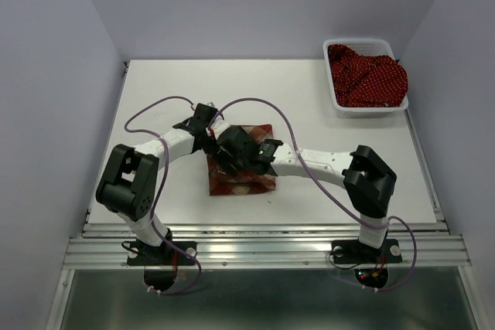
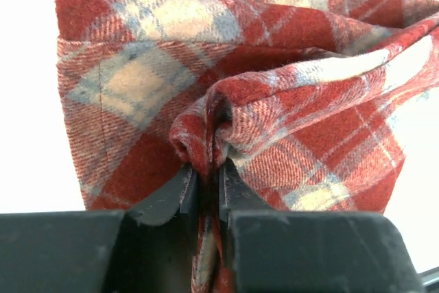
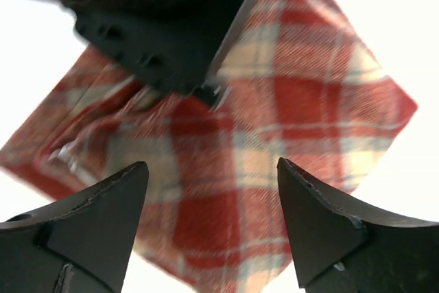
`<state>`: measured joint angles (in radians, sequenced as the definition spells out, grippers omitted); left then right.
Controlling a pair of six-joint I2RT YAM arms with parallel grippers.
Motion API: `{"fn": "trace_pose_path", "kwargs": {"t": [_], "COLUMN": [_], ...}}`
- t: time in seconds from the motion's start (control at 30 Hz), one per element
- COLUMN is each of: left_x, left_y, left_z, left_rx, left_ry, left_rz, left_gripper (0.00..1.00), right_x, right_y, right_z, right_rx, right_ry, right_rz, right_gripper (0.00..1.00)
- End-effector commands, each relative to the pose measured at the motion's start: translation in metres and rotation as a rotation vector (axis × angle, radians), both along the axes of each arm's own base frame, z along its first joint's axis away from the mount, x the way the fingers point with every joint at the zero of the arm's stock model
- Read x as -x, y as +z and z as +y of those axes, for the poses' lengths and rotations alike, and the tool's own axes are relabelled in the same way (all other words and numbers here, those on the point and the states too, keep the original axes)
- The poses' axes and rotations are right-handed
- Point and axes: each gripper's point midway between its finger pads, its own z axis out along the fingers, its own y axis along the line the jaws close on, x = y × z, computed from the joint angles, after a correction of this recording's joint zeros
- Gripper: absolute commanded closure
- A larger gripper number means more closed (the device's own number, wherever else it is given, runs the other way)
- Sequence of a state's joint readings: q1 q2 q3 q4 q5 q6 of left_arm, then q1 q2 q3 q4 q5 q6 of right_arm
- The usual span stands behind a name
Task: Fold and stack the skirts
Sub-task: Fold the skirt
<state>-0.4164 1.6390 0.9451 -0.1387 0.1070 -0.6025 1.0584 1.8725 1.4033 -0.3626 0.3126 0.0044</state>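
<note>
The red-and-cream checked skirt [image 1: 246, 178] lies partly folded on the white table [image 1: 155, 90] between the two arms. My left gripper [image 1: 213, 142] is shut on a pinched fold of the checked skirt [image 2: 206, 87], the cloth bunched between its jaws. My right gripper [image 1: 232, 152] is open and empty, hovering just above the checked skirt [image 3: 274, 121], with the left gripper's black body [image 3: 164, 25] right in front of it. The dark red dotted skirts [image 1: 365, 75] lie heaped in the basket at the back right.
The white mesh basket [image 1: 337, 98] stands at the table's back right corner. Purple cables [image 1: 255, 106] loop over both arms above the table. A metal rail [image 1: 263, 245] runs along the near edge.
</note>
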Motion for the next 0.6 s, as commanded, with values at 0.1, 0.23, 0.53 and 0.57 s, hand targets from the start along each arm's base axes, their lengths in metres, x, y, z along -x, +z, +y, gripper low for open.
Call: {"fn": "trace_pose_path", "kwargs": {"t": [0.1, 0.23, 0.53, 0.57], "left_x": [-0.020, -0.019, -0.004, -0.001], "left_y": [0.043, 0.067, 0.107, 0.103], "left_z": [-0.022, -0.024, -0.008, -0.005], "left_rx": [0.057, 0.087, 0.052, 0.040], "left_ry": [-0.051, -0.058, -0.071, -0.068], "left_rz": [-0.102, -0.150, -0.228, -0.214], "left_gripper": [1.00, 1.00, 1.00, 1.00], "right_x": [0.026, 0.030, 0.050, 0.050], "right_y": [-0.008, 0.023, 0.095, 0.093], "right_z": [0.032, 0.028, -0.005, -0.010], "right_rx": [0.026, -0.101, -0.411, -0.432], "right_ry": [0.228, 0.138, 0.000, -0.002], "right_rz": [-0.119, -0.116, -0.037, -0.007], "right_gripper": [0.20, 0.14, 0.00, 0.00]}}
